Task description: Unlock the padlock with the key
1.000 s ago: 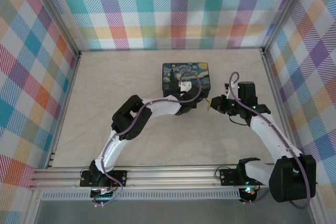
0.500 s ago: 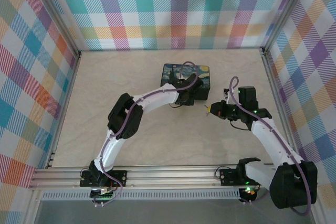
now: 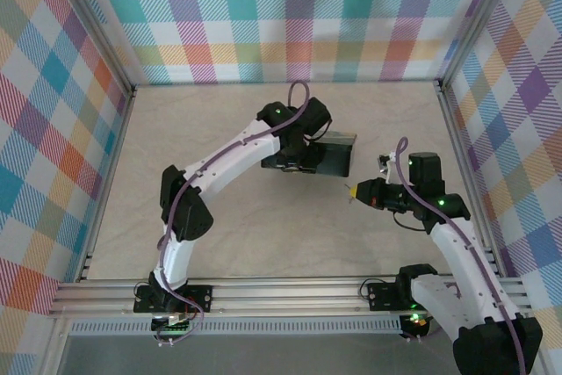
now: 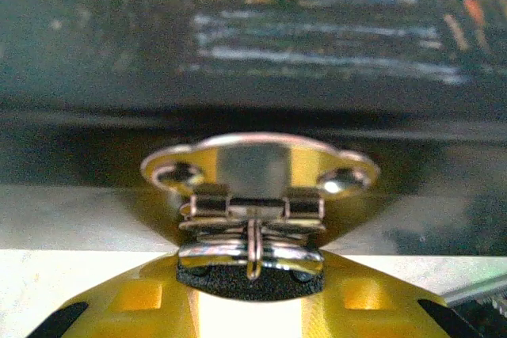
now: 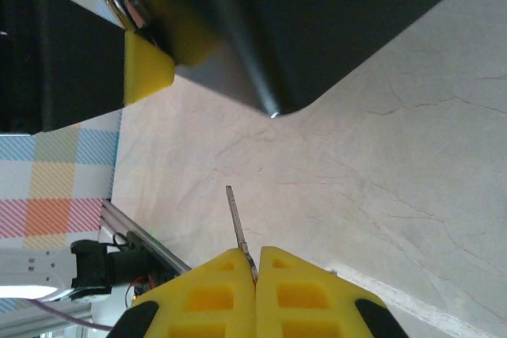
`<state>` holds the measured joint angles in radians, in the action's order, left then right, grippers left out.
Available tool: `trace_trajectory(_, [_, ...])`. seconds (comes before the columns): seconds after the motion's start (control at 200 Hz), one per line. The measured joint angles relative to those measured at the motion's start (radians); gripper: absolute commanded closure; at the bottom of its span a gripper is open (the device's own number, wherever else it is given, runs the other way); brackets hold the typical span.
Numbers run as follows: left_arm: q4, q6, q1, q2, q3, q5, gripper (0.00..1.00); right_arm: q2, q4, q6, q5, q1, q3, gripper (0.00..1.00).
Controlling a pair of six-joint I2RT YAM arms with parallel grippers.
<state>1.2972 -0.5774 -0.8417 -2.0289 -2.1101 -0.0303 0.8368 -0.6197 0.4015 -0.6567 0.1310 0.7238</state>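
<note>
Toward the far edge of the table [image 3: 263,226], a little right of centre, the box [image 3: 332,155] is showing a dark face to the overhead view, with a pale strip along its far side. The left arm is reaching across to it, and the left gripper [image 3: 297,157] is sitting at the box's near-left side. From its wrist camera, a brass clasp [image 4: 253,187] with two screws and a small hinge is hanging on the box's front. A black piece is held between two yellow fingers, right below the shiny piece at the bottom of the clasp. I cannot tell whether that piece is the padlock. Both fingers are showing, and the left jaws are clamped on the black piece. The right gripper [image 5: 255,263] is hovering over bare table to the near-right of the box, apart from it. Its yellow fingers are pressing together on the key [image 5: 235,219]. The thin blade is sticking out past the tips and pointing toward the box's rounded metal corner without reaching it. In the right wrist view the clasp and a yellow fingertip are sitting off at the box's far end, well apart from the key's tip.
</note>
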Motion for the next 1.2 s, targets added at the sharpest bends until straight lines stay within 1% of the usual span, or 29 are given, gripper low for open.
trace_trajectory(0.08, [0.049, -0.038, 0.0, 0.047, 0.024, -0.014, 0.88, -0.018, -0.016, -0.005, -0.028, 0.0, 0.01, 0.94])
trace_trajectory(0.2, [0.105, -0.119, 0.001, 0.139, 0.114, -0.034, 0.88, -0.032, -0.035, -0.014, -0.063, 0.0, 0.021, 0.94])
trace_trajectory(0.28, [0.161, -0.163, 0.001, 0.162, 0.137, -0.059, 0.88, -0.031, -0.037, -0.018, -0.083, 0.0, 0.025, 0.93])
trace_trajectory(0.485, [0.244, -0.229, 0.001, 0.134, 0.135, -0.111, 0.87, 0.014, -0.033, -0.021, -0.119, 0.0, 0.04, 0.93])
trace_trajectory(0.66, [0.27, -0.285, 0.002, 0.048, 0.09, -0.185, 0.87, 0.058, -0.009, -0.017, -0.142, 0.0, 0.042, 0.92])
trace_trajectory(0.805, [0.296, -0.303, 0.006, -0.039, -0.023, -0.235, 0.79, 0.087, 0.014, -0.009, -0.142, 0.006, 0.043, 0.92])
trace_trajectory(0.94, [0.317, -0.305, 0.027, -0.109, -0.14, -0.268, 0.66, 0.102, 0.035, 0.002, -0.146, 0.018, 0.043, 0.92])
trace_trajectory(1.025, [0.317, -0.297, 0.042, -0.155, -0.216, -0.277, 0.65, 0.109, 0.044, 0.002, -0.148, 0.02, 0.043, 0.92])
trace_trajectory(1.075, [0.317, -0.29, 0.053, -0.177, -0.253, -0.278, 0.62, 0.115, 0.048, 0.004, -0.149, 0.021, 0.043, 0.92])
trace_trajectory(1.13, [0.317, -0.283, 0.063, -0.189, -0.274, -0.279, 0.59, 0.121, 0.051, 0.005, -0.149, 0.023, 0.044, 0.92])
trace_trajectory(1.2, [0.317, -0.269, 0.081, -0.191, -0.287, -0.283, 0.57, 0.132, 0.051, 0.005, -0.149, 0.027, 0.05, 0.92])
